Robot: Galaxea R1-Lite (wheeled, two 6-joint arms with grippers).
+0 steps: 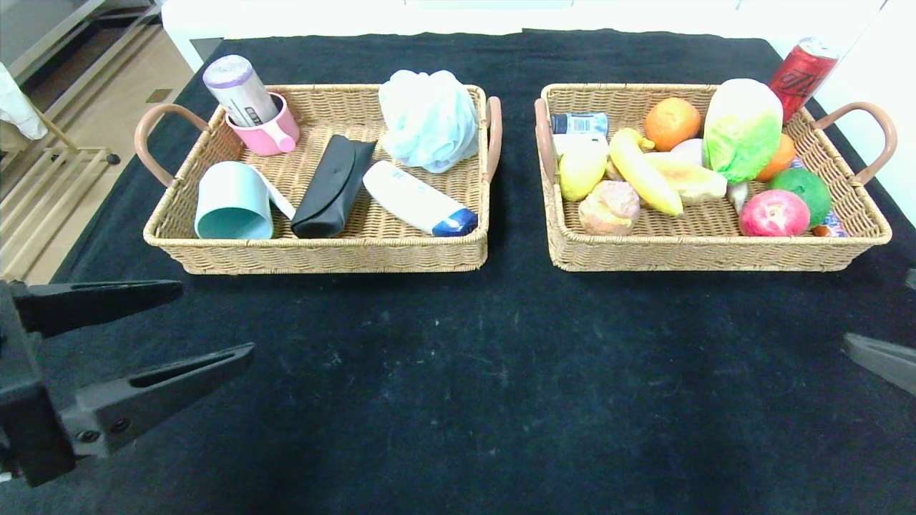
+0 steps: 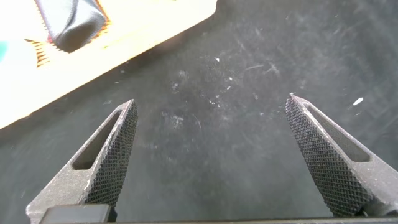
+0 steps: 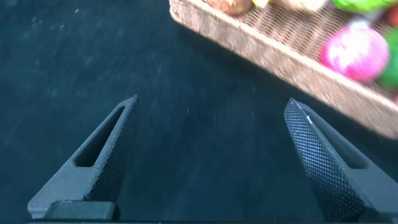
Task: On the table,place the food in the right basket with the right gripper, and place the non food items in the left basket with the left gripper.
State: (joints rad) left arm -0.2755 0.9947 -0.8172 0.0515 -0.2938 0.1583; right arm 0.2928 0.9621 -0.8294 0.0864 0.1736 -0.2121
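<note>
Food (image 1: 741,129): all of it sits inside the right basket (image 1: 715,254), head view. Counted there: one banana (image 1: 644,172), two oranges (one (image 1: 671,123) at the far rim, one half hidden behind the napa cabbage), one cabbage standing upright, one red apple (image 1: 773,214), one green fruit (image 1: 801,187), one lemon-like yellow fruit (image 1: 580,172), two bread-like lumps (image 1: 608,207), one small blue packet (image 1: 580,123), one red can (image 1: 801,71) leaning at the far corner, inside or just outside I cannot tell.

Left basket (image 1: 315,254), same view: one teal mug (image 1: 232,202) lying on its side, one pink mug (image 1: 266,132) with a tube standing in it, one black case (image 1: 330,187), one white bottle with blue cap (image 1: 418,199), one pale blue bath pouf (image 1: 429,118). No marker pen visible. Two baskets total; counter (image 1: 458,372) in front of them bare. Sorting looks finished.

Left gripper (image 1: 136,350) near the left basket's front corner, released, holding nothing. Right gripper (image 1: 884,357) at the frame edge, in front of the right basket.

Left wrist view: left gripper (image 2: 211,155) spread wide over bare cloth, basket rim just beyond.

Right wrist view: right gripper (image 3: 208,155) spread wide, empty, right basket wall near its fingertips. Risk: a swing toward the basket could catch the wicker wall and shove it; the upright cabbage and the leaning can would likely topple.
</note>
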